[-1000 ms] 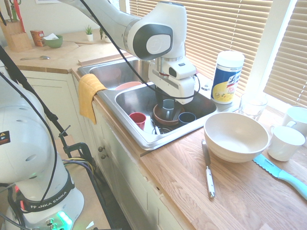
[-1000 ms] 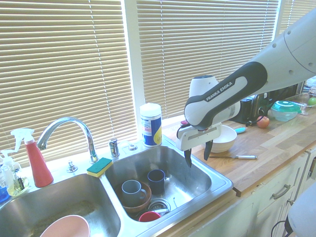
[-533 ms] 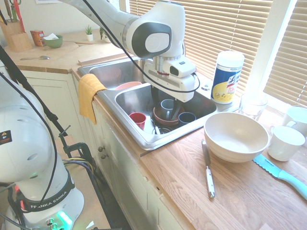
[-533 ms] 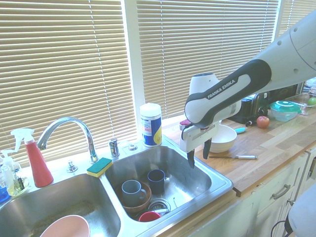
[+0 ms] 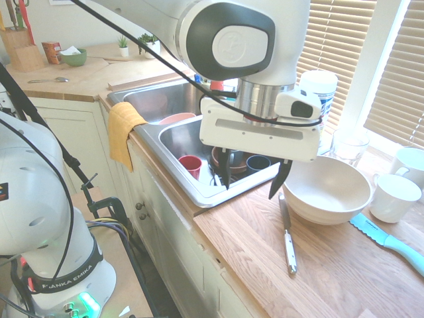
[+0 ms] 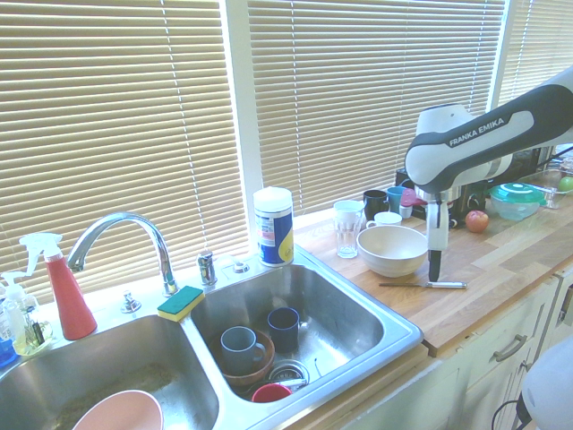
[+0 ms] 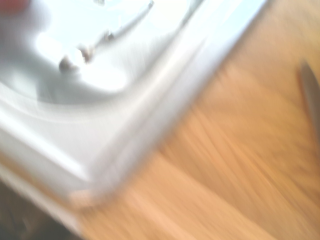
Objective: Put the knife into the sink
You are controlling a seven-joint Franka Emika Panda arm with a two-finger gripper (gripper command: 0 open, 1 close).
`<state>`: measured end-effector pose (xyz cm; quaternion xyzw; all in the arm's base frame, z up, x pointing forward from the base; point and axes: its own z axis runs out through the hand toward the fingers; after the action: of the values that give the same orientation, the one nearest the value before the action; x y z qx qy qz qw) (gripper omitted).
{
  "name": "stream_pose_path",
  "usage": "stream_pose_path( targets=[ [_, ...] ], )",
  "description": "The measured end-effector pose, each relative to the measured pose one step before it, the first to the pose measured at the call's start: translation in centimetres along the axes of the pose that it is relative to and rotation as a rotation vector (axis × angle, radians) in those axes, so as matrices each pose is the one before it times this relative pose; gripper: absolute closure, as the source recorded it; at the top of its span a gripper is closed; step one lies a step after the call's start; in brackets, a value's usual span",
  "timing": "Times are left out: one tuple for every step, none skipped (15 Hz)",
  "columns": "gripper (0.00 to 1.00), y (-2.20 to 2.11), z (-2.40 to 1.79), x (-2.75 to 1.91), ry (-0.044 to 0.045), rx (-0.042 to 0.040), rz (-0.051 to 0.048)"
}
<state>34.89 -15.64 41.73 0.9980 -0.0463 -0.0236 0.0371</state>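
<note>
The knife (image 5: 288,236) lies flat on the wooden countertop in front of the big cream bowl (image 5: 324,189), blade toward the sink. It is also in the second exterior view, the knife (image 6: 425,285), and its dark blade (image 7: 312,95) shows blurred in the wrist view. The steel two-basin sink (image 5: 173,167) holds cups and a bowl. My gripper (image 5: 252,180) hangs open and empty above the counter near the sink's corner, high up and to the side of the knife. From the other side the gripper (image 6: 435,262) points down, high above the counter.
A turquoise knife (image 5: 391,242), white mugs (image 5: 395,197), a glass (image 5: 349,144) and a wipes canister (image 5: 315,99) stand around the bowl. A yellow cloth (image 5: 122,129) hangs over the sink's front rim. Faucet (image 6: 121,237), sponge (image 6: 181,303) and spray bottle (image 6: 67,287) sit behind the basins.
The arm has swung out from above the sink basin to over the countertop beside the bowl, to the side of the knife. The fingers stayed open and empty.
</note>
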Motion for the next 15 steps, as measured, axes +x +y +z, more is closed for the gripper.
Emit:
stream_pose_path(
  targets=[
    [0.0,1.212,0.357,0.077,0.01516,-0.00593,0.00928],
    [0.0,0.928,0.633,0.229,0.01044,-0.00126,0.0114],
    [0.0,0.587,0.831,0.276,0.00102,-0.00111,0.00606],
    [0.0,0.417,0.931,0.278,-0.00283,-0.00155,0.00203],
    [0.0,0.394,0.872,0.282,0.00114,-0.00177,0.0045],
    [0.0,0.466,0.9,0.322,0.00514,-0.00257,0.00817],
    [0.0,0.523,0.993,0.31,0.00358,-0.00304,0.00569],
    [0.0,0.414,1.007,0.298,-0.00129,-0.00272,0.00126],
    [0.0,0.28,0.803,0.321,-0.00097,-0.00308,0.0006],
    [1.0,0.336,0.59,0.346,-0.00254,-0.00377,-0.00018],
    [1.0,0.38,0.478,0.387,-0.00282,-0.00441,-0.00028],
    [1.0,0.431,0.425,0.338,0.00088,-0.00471,0.00011],
    [1.0,0.432,0.456,0.253,-0.00339,-0.00345,0.00021],
    [1.0,0.386,0.446,0.193,-0.00382,-0.00263,-0.00116],
    [1.0,0.346,0.371,0.106,-0.00634,-0.00157,-0.00222]
  ],
)
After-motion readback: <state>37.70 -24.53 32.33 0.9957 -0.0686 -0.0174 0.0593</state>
